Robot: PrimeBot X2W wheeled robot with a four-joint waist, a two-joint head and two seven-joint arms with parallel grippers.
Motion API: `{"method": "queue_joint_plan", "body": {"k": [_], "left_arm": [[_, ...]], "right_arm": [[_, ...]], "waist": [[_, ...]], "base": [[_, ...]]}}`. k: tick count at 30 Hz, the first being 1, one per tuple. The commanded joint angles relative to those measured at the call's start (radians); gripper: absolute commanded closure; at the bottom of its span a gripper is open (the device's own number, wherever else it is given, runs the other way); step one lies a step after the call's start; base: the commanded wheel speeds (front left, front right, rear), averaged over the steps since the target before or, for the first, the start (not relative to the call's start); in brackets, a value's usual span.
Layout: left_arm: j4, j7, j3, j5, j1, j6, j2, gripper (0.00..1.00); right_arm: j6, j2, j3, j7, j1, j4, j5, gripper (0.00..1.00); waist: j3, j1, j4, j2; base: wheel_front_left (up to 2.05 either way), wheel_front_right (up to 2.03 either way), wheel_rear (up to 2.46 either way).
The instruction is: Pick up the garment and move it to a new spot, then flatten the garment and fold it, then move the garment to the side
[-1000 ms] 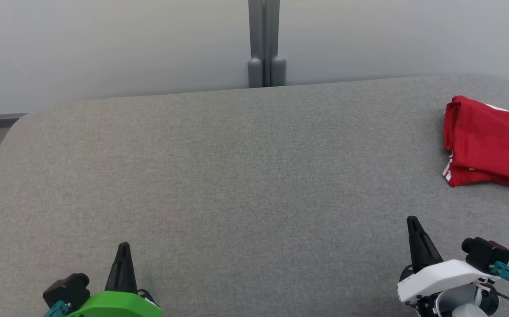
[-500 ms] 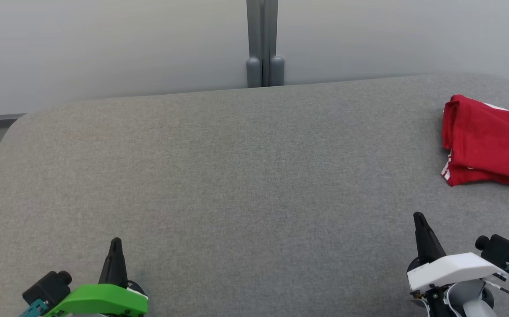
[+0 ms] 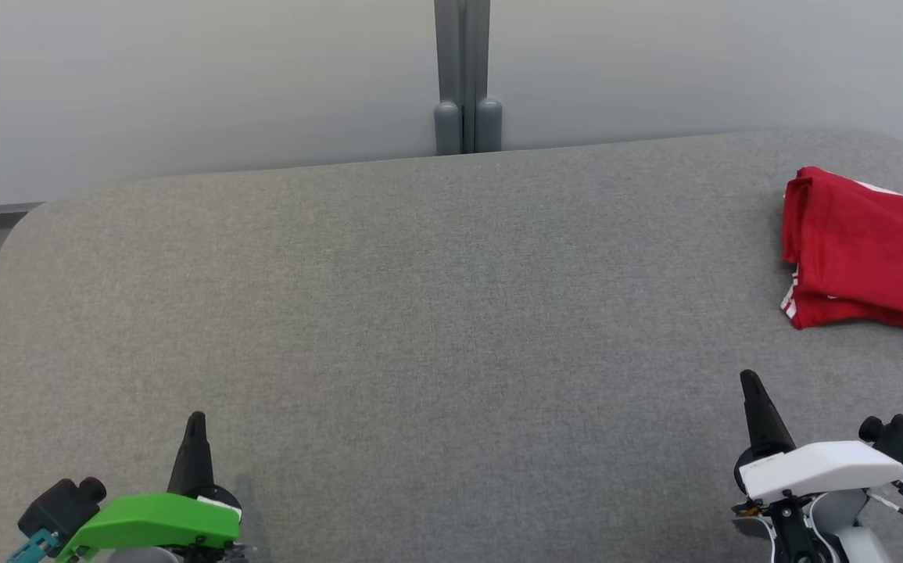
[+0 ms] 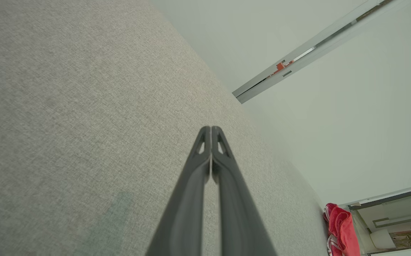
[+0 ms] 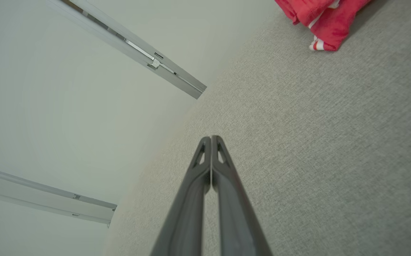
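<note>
Head view: red garment (image 3: pixel 865 250), folded, lies at 3 o'clock on the grey table (image 3: pixel 420 313), well apart from my left claw (image 3: pixel 195 426) (7 o'clock) and right claw (image 3: pixel 752 385) (5 o'clock); task apparently complete. Left wrist view: fingers (image 4: pixel 191 185) pressed together, empty; garment at 4 o'clock. Right wrist view: same; garment at 1 o'clock.

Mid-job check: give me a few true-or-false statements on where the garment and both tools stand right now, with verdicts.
1. The red garment lies folded near the right end of the grey surface. True.
2. The right tool is clamped on the garment. False: it is shut on nothing and sits apart from the garment, nearer the robot.
3. The left tool is shut, its fingers pressed together. True.
4. The garment is spread flat across the middle of the surface. False: it sits folded in layers at the right edge.
</note>
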Motion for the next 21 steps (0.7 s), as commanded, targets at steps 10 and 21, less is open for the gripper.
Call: {"method": "queue_joint_plan", "body": {"k": [10, 21], "left_arm": [[-0.015, 0.034, 0.027, -0.125, -0.042, -0.02, 0.004, 1.0], [-0.018, 0.065, 0.048, -0.229, -0.052, -0.034, 0.004, 1.0]], "right_arm": [[0.0, -0.005, -0.017, 0.036, -0.033, -0.021, 0.129, 1.0], [0.0, -0.006, -0.03, 0.067, -0.04, -0.027, 0.241, 1.0]], "waist": [[0.001, 0.0, -0.003, 0.0], [0.002, 0.0, -0.006, 0.0]], "base": [[0.0, 0.0, 0.0], [0.0, 0.0, 0.0]]}}
